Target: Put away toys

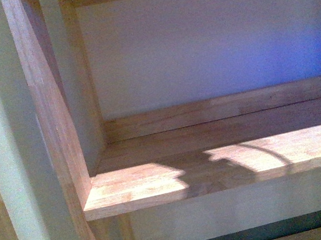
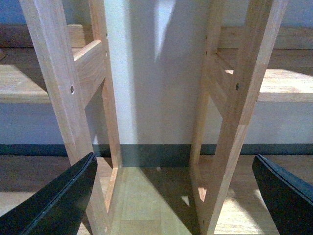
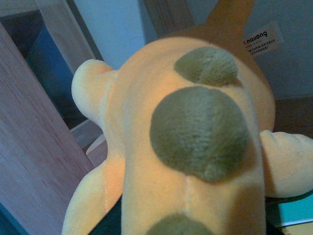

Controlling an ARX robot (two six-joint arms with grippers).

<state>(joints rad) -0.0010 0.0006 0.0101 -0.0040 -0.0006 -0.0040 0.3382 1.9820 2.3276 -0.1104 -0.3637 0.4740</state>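
Pale wall behind, dark skirting strip along its foot, light wood floor below. A plain wooden shelf unit is standing against the wall: jointed blond boards, visible grain, square edges, a low back rail. Its shelf board is sitting bare in the front view, with a patch of sunlight and curved shadows falling across the front edge.

Task judged as underway, not finished. The plush toy is filling the right wrist view, close under that camera, with a slanted shelf post just beside it; it is not lying on the shelf board. Whether the right hand is gripping it cannot be told, since only dark fingertips are showing at both sides of it. Likely left: getting the toy onto the shelf board and letting go.

Toy: soft, short-pile orange-yellow fabric, rounded body, stubby limbs, a centre seam, raised olive bumps in a row, white printed hang tag near the far end.

Left hand is hanging spread wide, holding nothing, its dark fingers framing two neighbouring shelf posts near the floor.
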